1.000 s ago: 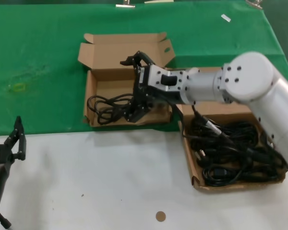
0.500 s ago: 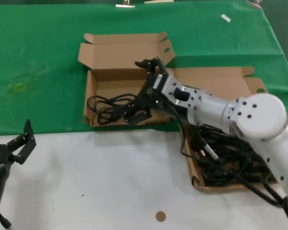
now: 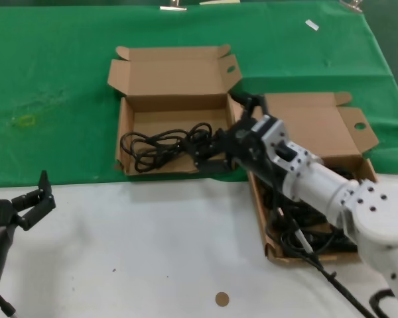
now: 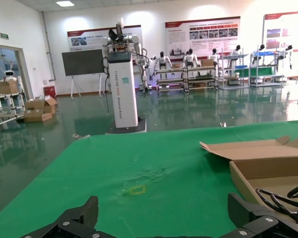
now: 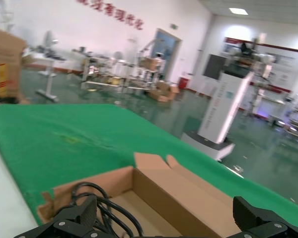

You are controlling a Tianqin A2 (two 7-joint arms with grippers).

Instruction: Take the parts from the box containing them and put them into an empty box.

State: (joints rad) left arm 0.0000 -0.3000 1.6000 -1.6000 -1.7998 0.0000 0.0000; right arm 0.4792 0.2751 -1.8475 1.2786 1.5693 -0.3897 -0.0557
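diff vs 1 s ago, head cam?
The right gripper pulled back from inside the box with the oval hole toward the box of cables, jaws open, leaving a black cable lying inside. The left gripper shifted slightly at the white table's edge. Both boxes stayed put.

Head view overhead; wrist views low, sharing left box (image 3: pixel 172 142).
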